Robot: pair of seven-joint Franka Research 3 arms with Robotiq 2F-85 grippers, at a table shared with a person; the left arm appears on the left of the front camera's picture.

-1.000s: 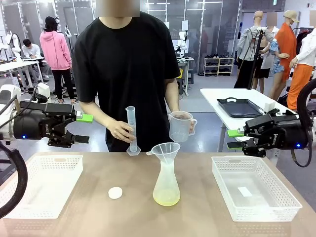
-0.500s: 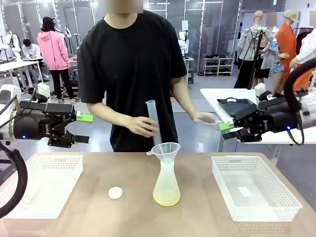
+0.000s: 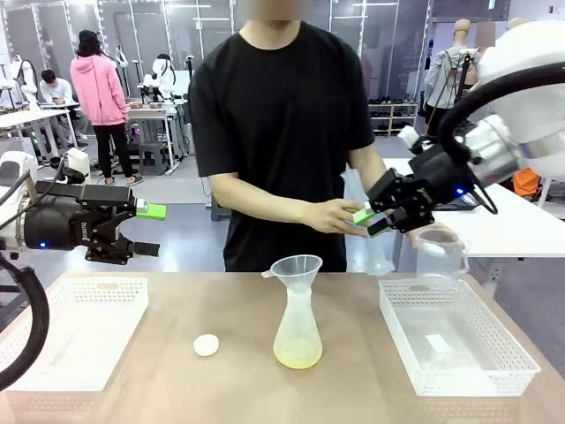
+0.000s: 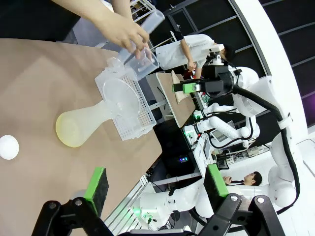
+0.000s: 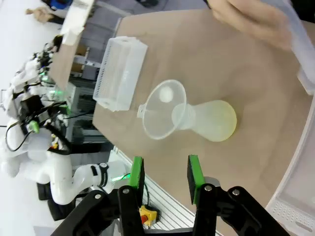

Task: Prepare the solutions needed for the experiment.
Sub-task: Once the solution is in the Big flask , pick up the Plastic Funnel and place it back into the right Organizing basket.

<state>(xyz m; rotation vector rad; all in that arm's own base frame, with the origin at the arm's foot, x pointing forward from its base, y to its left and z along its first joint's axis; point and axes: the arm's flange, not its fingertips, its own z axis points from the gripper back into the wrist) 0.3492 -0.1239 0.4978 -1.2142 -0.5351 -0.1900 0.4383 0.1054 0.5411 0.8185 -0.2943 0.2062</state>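
- The solutions [image 3: 297, 356], pale yellow-green, lay shallow in the flask [image 3: 297, 327] under a funnel [image 3: 297, 268], at 9 o'clock from the right basket [image 3: 468, 380].
- The basket's white slip [image 3: 436, 343] was unreadable.
- Left gripper [image 3: 148, 230] gaped wide, empty; right gripper [image 5: 165, 169] narrow, empty.

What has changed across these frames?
The person stepped to the robot's right, still holds the clear handled beaker by the white mesh basket and holds out the tall thin measuring cylinder. The right end effector rose and swung inward to it. Left end effector, frosted conical flask: unchanged.
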